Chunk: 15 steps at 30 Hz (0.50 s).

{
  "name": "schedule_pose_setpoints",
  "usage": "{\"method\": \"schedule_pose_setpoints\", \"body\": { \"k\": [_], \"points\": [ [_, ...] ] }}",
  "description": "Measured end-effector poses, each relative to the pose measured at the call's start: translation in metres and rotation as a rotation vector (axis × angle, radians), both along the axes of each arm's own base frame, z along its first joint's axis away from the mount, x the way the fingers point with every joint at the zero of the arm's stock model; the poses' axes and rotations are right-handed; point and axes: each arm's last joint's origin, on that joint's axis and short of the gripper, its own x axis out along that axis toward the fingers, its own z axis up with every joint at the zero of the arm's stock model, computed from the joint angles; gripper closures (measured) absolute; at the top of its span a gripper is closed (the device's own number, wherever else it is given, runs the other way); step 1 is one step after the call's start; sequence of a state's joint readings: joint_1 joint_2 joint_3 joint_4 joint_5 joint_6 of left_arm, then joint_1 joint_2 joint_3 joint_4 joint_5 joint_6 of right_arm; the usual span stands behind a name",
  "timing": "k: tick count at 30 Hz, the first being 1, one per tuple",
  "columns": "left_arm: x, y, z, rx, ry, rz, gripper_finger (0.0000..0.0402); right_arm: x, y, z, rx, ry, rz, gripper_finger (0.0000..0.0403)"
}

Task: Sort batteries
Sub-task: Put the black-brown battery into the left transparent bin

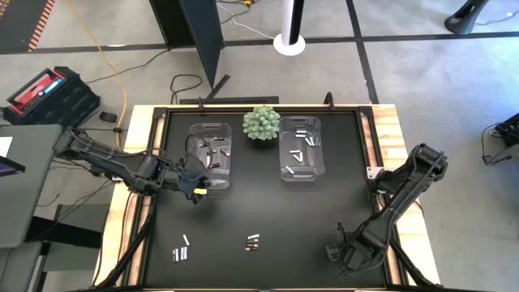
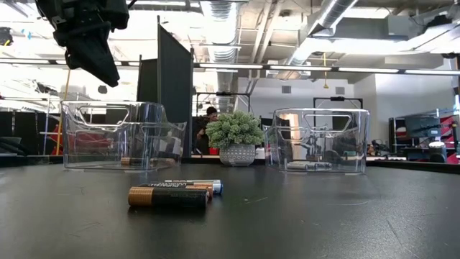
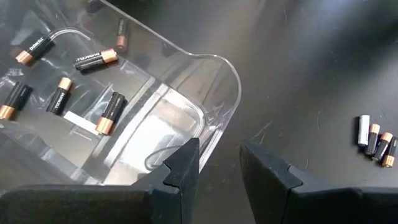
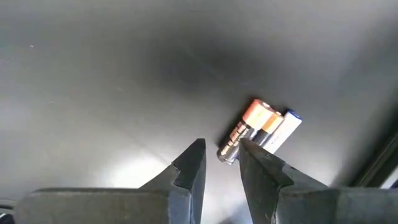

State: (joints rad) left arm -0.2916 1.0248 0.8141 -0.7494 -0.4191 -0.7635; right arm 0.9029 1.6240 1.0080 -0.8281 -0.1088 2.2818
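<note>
1. Far left, the left gripper (image 3: 219,171) hangs above the near rim of the left bin (image 1: 210,154), fingers parted a little with nothing between them.
2. Below it, inside that bin, lie the dark copper-ended batteries (image 3: 111,112), scattered flat on the clear floor.
3. Moving along the front of the black table (image 1: 268,203), a small cluster of loose cells (image 1: 182,251) sits near the left front, most of them pale.
4. At mid-front is a second little cluster (image 1: 252,242), dark cells side by side with a pale one touching them.
5. Behind, at the centre back, the green plant (image 1: 262,122) stands between the two bins.
6. Right of it, the right bin (image 1: 301,148) holds the pale silver cells (image 1: 297,154).
7. Far right, the right gripper (image 4: 220,163) hovers low at the front right corner, fingers a narrow gap apart, empty, aimed toward the mid-front cluster.
8. My read on handling: these cells look light, rigid and smooth, so they will roll and skid. Best pinched across the middle of the barrel, fingers square to its length, and packed neighbours may need separating first.
</note>
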Motion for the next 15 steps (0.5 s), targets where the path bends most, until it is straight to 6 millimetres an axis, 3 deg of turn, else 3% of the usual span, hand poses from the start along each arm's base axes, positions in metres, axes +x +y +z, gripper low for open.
{"method": "schedule_pose_setpoints", "body": {
  "k": [15],
  "points": [
    [0.0,0.0,0.0,-0.004,-0.002,0.006,0.029,-0.014,0.009,-0.002,-0.007,0.004,0.065,0.029]
  ]
}}
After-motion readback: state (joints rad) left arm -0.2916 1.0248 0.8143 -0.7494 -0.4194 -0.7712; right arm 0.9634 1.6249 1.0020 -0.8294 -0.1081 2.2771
